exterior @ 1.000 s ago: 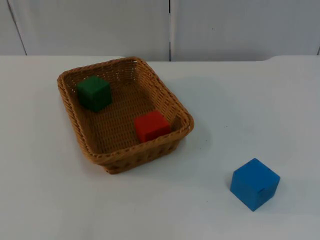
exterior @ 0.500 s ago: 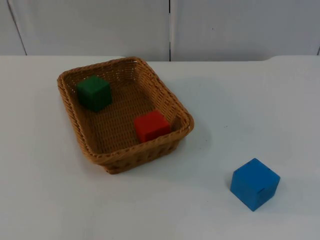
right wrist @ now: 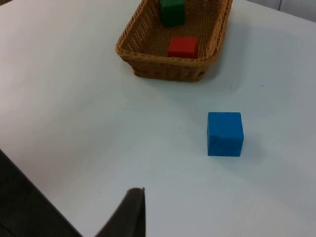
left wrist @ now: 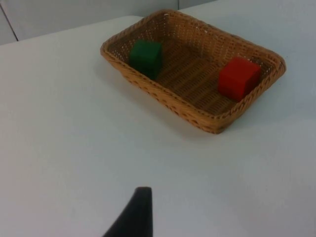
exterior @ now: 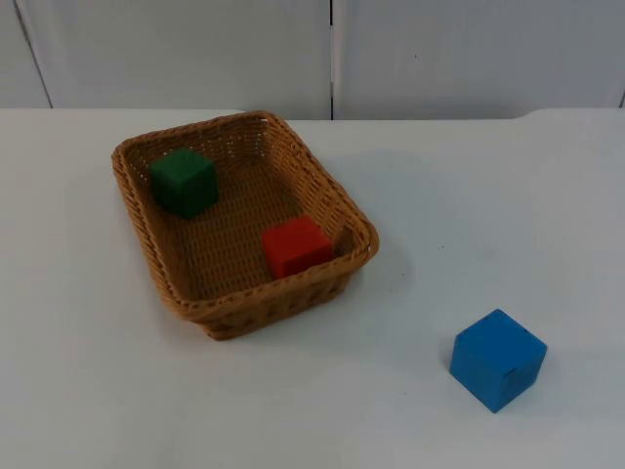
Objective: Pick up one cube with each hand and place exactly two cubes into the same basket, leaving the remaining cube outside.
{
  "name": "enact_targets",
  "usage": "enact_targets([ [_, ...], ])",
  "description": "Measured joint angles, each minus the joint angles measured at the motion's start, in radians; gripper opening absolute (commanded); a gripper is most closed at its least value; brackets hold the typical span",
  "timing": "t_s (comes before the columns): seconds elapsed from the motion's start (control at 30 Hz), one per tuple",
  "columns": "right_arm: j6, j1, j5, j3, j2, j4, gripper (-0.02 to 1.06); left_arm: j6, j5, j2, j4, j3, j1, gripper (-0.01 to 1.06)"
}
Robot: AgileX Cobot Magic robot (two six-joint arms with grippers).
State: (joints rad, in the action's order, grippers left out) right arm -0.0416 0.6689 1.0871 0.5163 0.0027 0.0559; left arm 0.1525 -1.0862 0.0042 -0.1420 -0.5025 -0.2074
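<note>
Showing the white surface (exterior: 508,195) that ends at a grey partition wall (exterior: 195,49). On it stands a rectangular woven wicker basket (exterior: 337,200), well ahead of the left tool (left wrist: 134,217), of which one black fingertip is seen low over bare surface; whether this tool is apart or together cannot be told. The basket lies farther still from the right tool (right wrist: 129,213), likewise seen as a single black fingertip, its state also impossible to tell. A blue cube (exterior: 497,359) rests on the surface outside the basket, well apart from it and between the basket and the right tool, nearer the basket. A red cube (exterior: 296,246) lies inside the basket beside one short wall. A dark green cube (exterior: 184,182) lies inside at the opposite end, near a corner, apart from the red cube.
</note>
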Motion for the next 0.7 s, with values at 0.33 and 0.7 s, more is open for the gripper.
enact_targets([
  [0.33, 0.0, 0.0, -0.002, 0.0, 0.0, 0.0, 1.05, -0.002, 0.0, 0.0, 0.0, 0.0, 0.0, 1.05],
  [0.7, 0.002, -0.006, -0.002, 0.0, 0.0, 0.0, 1.05, -0.002, 0.0, 0.0, 0.0, 0.0, 0.0, 1.05],
])
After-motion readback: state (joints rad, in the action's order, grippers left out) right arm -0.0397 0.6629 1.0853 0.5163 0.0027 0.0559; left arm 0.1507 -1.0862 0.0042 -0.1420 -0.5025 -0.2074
